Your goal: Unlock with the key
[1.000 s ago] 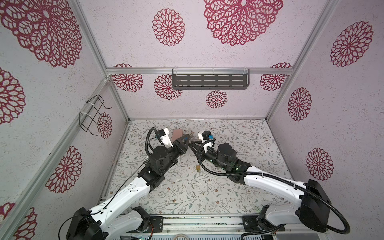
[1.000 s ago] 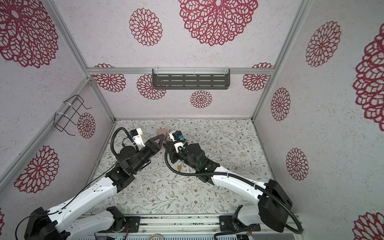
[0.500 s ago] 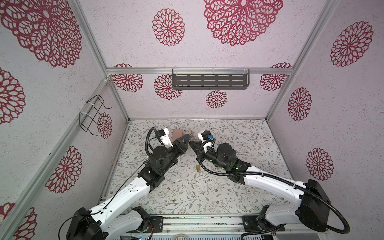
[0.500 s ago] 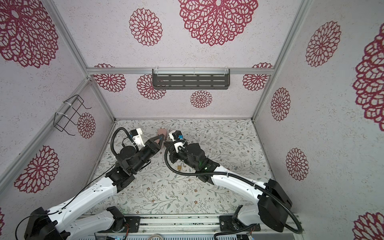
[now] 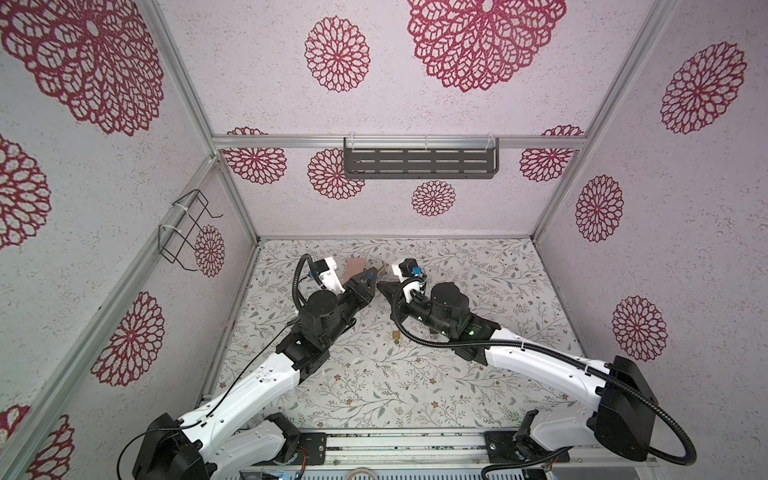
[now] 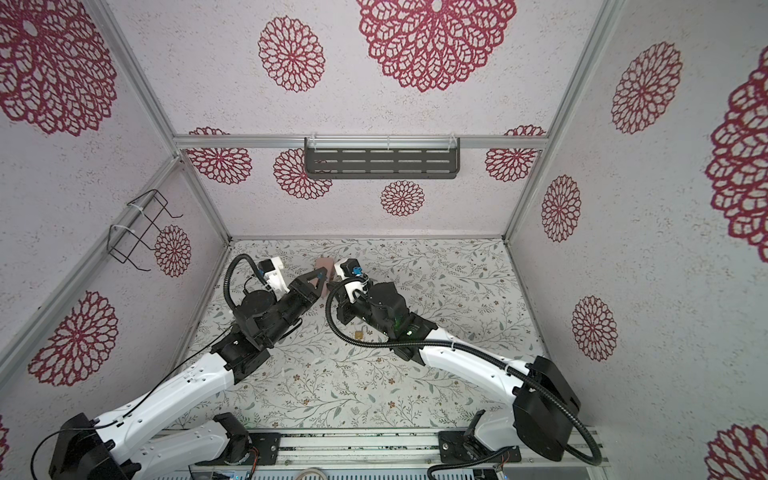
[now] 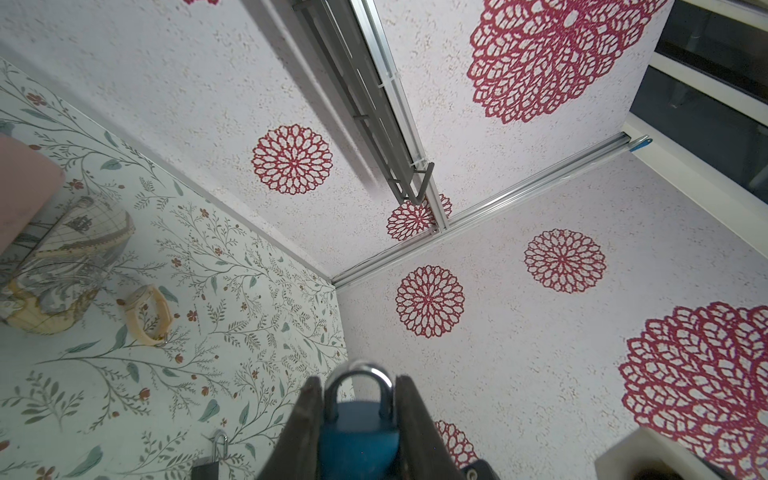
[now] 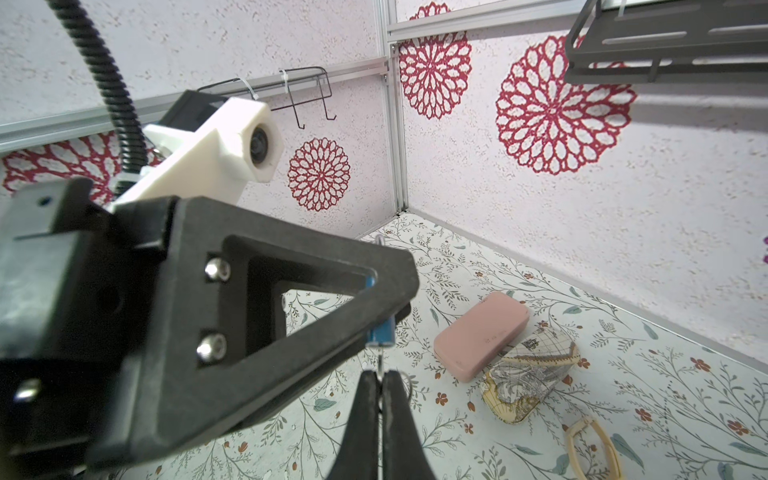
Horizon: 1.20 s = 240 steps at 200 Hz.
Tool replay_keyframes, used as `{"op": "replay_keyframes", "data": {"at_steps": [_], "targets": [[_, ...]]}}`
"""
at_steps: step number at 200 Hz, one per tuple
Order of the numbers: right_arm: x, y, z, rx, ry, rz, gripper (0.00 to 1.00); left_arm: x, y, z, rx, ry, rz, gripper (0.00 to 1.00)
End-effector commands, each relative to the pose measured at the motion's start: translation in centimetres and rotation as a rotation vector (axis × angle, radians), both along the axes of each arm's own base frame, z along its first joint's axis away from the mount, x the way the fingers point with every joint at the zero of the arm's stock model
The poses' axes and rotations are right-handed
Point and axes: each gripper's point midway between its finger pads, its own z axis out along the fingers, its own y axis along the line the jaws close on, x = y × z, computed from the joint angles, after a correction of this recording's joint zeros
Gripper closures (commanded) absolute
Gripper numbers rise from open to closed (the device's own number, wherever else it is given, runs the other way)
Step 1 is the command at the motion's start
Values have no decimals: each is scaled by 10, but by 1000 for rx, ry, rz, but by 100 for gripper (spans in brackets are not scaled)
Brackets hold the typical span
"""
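At the padlock [image 7: 357,432] clamped in the left jaws, the right jaws have closed on the key [image 8: 379,363].

On the table [image 8: 673,386] a case [image 8: 482,334] lies beside a pouch [image 8: 536,370], a ring [image 8: 592,446] near both.

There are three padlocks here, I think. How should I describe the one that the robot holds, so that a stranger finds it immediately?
Look at the flowery table, near its back edge, where the two arms meet. There the left gripper clamps a blue padlock with a silver shackle, held above the table. The other two padlocks, one brass-coloured and one black, lie loose on the table.
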Motion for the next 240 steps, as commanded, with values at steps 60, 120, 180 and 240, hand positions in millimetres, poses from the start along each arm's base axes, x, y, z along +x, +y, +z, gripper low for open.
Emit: {"op": "replay_keyframes", "data": {"at_steps": [60, 120, 180, 240], "targets": [[4, 16, 63, 222, 3, 50, 100, -61, -88, 25, -54, 31, -461, 100], [-1, 11, 81, 441, 181, 79, 100, -50, -68, 17, -50, -12, -368, 100], [-15, 9, 97, 611, 304, 179, 100, -45, -61, 21, -132, -48, -387, 100], [-14, 5, 76, 510, 311, 115, 100, -35, -48, 24, -154, -62, -366, 100]]}}
